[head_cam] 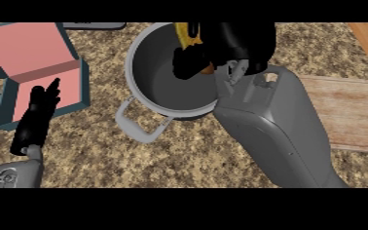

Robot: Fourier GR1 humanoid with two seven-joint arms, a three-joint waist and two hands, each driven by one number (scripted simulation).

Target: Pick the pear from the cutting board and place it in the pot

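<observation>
Speckled brown counter top carries a grey pot at upper centre. Right hand, curled around the yellowish pear, hovers over the pot: placing step, calling for release. Left hand, fingers straight, rests lower left.

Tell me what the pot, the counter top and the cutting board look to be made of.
The pot looks like metal: even grey wall, pale rim and loop handle, a matte finish. The counter top looks like speckled stone, perhaps granite, from its mottled brown and beige grain. The cutting board looks like wood, with pale brown streaks like grain running along it.
</observation>
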